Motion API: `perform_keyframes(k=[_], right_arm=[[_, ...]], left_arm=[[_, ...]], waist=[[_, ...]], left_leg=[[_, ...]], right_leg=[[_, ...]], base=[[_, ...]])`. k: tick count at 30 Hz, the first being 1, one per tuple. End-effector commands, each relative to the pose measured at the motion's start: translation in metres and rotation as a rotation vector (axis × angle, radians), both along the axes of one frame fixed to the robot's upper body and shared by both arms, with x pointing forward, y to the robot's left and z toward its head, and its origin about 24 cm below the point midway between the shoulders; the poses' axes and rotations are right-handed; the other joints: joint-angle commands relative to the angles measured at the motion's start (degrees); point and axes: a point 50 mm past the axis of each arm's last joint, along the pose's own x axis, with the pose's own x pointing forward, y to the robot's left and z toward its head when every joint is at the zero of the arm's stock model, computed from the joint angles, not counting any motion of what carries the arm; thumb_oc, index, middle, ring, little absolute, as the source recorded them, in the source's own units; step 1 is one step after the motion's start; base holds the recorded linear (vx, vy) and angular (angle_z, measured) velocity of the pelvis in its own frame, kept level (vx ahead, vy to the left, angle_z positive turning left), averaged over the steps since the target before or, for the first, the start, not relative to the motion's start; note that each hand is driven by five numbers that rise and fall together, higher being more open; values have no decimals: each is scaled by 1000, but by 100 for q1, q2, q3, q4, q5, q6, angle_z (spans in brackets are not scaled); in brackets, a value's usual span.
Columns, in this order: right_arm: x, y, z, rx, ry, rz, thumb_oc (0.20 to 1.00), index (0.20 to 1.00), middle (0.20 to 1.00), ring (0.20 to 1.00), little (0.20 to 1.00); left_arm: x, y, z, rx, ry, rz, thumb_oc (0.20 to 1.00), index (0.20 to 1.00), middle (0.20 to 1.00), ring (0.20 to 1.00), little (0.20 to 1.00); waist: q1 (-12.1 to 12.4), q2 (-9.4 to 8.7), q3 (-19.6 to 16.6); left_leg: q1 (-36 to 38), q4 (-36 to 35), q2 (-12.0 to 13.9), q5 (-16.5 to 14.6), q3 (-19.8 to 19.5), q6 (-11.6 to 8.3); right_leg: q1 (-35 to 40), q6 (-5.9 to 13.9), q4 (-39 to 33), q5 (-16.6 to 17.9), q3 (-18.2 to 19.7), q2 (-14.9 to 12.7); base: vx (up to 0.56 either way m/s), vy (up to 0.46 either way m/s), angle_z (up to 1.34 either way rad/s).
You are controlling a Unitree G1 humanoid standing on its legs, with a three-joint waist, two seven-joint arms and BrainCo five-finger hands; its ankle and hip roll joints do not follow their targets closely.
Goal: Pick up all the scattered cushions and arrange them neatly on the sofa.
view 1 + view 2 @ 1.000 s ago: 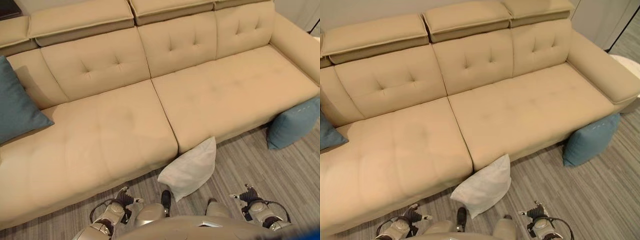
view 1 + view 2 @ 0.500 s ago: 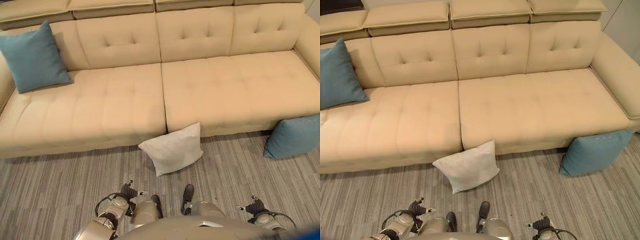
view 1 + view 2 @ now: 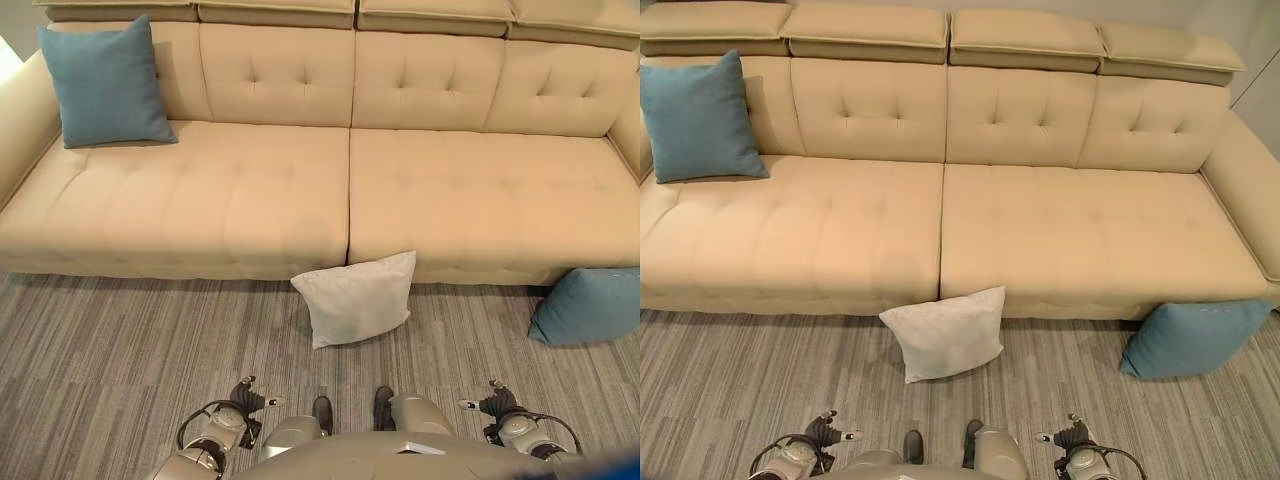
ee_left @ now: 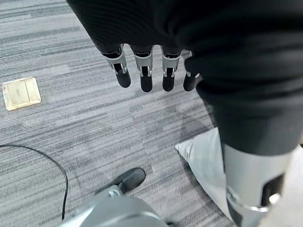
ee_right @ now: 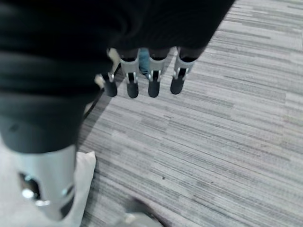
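Leaning on the sofa (image 3: 250, 200) front, a white cushion (image 3: 355, 298) stands on the floor ahead of both hands, between them. Beyond the right hand (image 5: 142, 75) a blue cushion (image 3: 588, 305) rests against the sofa; another (image 3: 105, 82) sits far beyond the left hand (image 4: 151, 71). Both hands hang empty, fingers relaxed and apart.

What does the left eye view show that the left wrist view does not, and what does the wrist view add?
Left eye view alone: the beige sofa, a blue cushion leaning on its backrest at the left end, a second blue cushion on the floor against the sofa's front at the right, and the right hand. Left wrist view alone: a small beige floor plate and straight fingers seen from close. Both: the left hand and the white cushion on the grey striped floor.
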Motion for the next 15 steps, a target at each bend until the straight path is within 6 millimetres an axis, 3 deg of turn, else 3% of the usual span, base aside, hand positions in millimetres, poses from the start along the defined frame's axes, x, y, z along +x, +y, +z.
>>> perform_keyframes(k=[1, 3, 6, 10, 13, 15], right_arm=[[11, -14, 7, -56, -24, 23, 1000, 1000, 1000, 1000, 1000], [6, -14, 6, -58, -9, 27, 1000, 1000, 1000, 1000, 1000], [3, -15, 5, -58, -5, 20, 1000, 1000, 1000, 1000, 1000], [7, -22, 9, -69, -28, 3, 1000, 1000, 1000, 1000, 1000], [5, -25, 9, -79, -20, -3, 1000, 1000, 1000, 1000, 1000], [5, -24, 9, -76, -20, 2, 1000, 1000, 1000, 1000, 1000]], left_arm=[[10, 5, 4, 21, -43, -8, 1000, 1000, 1000, 1000, 1000], [7, 5, 3, 24, -30, -12, 1000, 1000, 1000, 1000, 1000], [5, 2, 2, 17, -21, -16, 1000, 1000, 1000, 1000, 1000], [19, -5, 6, 0, -65, -25, 1000, 1000, 1000, 1000, 1000], [21, -7, 6, -4, -69, -30, 1000, 1000, 1000, 1000, 1000], [18, -6, 5, 0, -59, -27, 1000, 1000, 1000, 1000, 1000]], waist=[[-47, -91, 27], [-65, -166, -52], [-75, -196, -156], [-118, -309, -65], [-98, -251, -69], [-101, -237, -96]], left_leg=[[-210, 280, -183, -107, -432, -432], [-130, 235, -220, -173, -564, -492], [-148, 360, -79, -283, -631, -657], [-788, 1349, 79, -375, -360, -868], [-874, 914, 368, -133, 59, -852], [-841, 755, 403, -40, 48, -853]], right_leg=[[296, 235, -580, 738, 105, -8], [491, 200, -881, 786, 195, -12], [761, 114, -1009, 690, 122, 65], [1065, -57, -1206, 505, -113, 26], [1170, -71, -1250, 423, -286, 45], [1190, -45, -1272, 424, -306, 59]], base=[[136, -134, 54], [189, -200, 60], [193, -266, 61], [15, -143, 58], [-1, 13, 52], [50, 48, 14]])
